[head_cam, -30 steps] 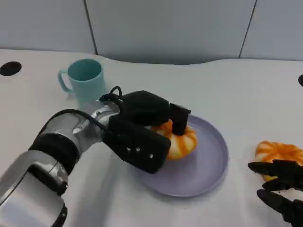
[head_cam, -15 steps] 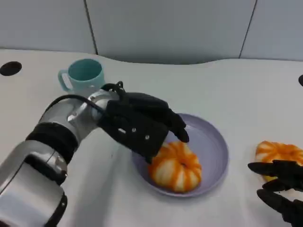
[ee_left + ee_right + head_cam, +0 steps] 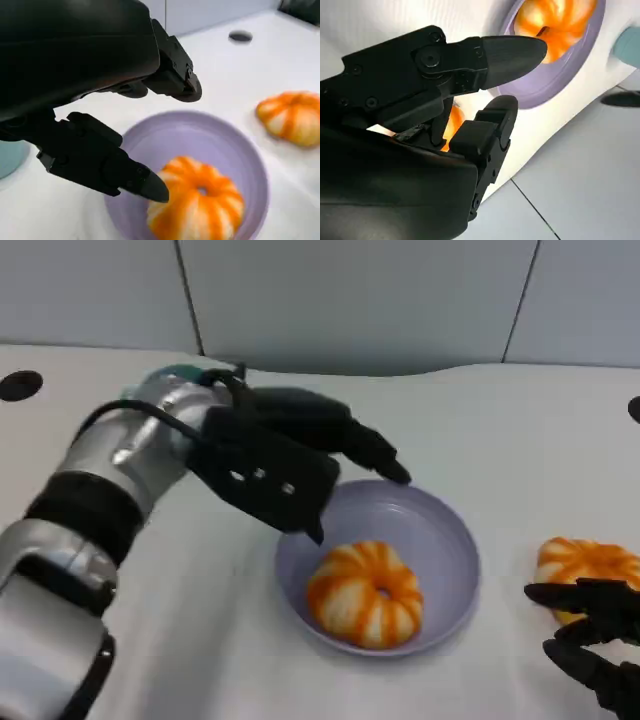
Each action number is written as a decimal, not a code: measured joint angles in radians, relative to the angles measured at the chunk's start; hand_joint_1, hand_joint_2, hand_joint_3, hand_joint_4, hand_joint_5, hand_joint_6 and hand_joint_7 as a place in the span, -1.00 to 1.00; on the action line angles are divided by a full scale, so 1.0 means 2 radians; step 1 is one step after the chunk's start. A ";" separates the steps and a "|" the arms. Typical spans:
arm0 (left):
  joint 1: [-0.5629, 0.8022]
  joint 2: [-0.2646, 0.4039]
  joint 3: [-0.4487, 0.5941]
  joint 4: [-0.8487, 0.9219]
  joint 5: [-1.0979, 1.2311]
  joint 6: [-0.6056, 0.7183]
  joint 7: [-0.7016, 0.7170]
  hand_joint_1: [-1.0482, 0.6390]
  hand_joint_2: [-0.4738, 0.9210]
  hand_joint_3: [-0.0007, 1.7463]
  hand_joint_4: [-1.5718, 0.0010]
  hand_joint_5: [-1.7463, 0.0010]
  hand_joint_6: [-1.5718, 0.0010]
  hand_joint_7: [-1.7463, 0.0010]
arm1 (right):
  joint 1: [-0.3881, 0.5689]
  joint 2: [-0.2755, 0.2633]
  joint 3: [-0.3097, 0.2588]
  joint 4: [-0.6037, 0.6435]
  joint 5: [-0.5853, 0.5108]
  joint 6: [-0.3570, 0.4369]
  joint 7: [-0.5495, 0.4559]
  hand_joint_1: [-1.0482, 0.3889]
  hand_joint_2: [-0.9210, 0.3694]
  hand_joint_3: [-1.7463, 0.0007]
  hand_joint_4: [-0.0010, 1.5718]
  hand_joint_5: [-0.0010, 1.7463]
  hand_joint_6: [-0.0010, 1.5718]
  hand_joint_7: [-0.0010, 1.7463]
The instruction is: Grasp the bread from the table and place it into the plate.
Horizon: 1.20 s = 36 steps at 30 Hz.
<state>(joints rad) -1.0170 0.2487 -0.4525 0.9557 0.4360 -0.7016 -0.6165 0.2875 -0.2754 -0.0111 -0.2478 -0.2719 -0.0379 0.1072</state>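
A: Bread (image 3: 364,592)? Where, which way up?
B: In the plate (image 3: 452,540), near-left part, ring hole up, round so no long axis. Second bread (image 3: 585,565) on counter (image 3: 500,430) right of plate, bare counter between
A: Hands?
B: Left hand (image 3: 275,465) over plate's far-left rim, fingers spread, holding nothing. Right hand (image 3: 600,640) at second bread, fingers apart, grip can't tell

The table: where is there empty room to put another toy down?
The table looks bare between the plate and the far edge, and in front of the plate at the near edge. It is crowded at the right, where the right hand sits by the second bread, and at the plate's left, under the left hand.
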 measured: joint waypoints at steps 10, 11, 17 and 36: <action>0.091 0.039 0.118 -0.019 -0.170 0.033 -0.070 -0.26 0.93 -1.00 0.85 0.17 0.40 0.99 | -0.001 -0.001 -0.002 0.012 0.003 -0.017 0.000 0.08 -1.00 0.61 -0.16 -0.22 0.07 -0.99; 0.102 0.041 0.127 -0.026 -0.181 0.046 -0.071 -0.25 0.94 -1.00 0.84 0.10 0.40 0.99 | -0.001 -0.001 -0.002 0.012 0.003 -0.017 0.000 0.08 -1.00 0.61 -0.16 -0.22 0.07 -0.99; 0.182 0.048 0.178 -0.100 -0.224 0.111 -0.062 -0.21 1.00 -0.94 0.88 -0.28 0.37 0.98 | 0.000 -0.002 -0.003 0.011 0.003 -0.017 0.001 0.09 -1.00 0.60 -0.17 -0.22 0.06 -1.00; 0.394 0.038 0.210 -0.283 -0.233 0.343 0.033 -0.29 1.00 -0.86 0.52 -0.95 0.56 -0.70 | 0.000 -0.004 -0.005 0.016 0.002 -0.021 0.001 0.10 -1.00 0.61 -0.16 -0.23 0.06 -1.00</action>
<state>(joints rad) -0.2299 0.3244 -0.0324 0.3898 -0.0306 -0.0152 -0.5510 0.2880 -0.2839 -0.0211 -0.2161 -0.2680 -0.0802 0.1092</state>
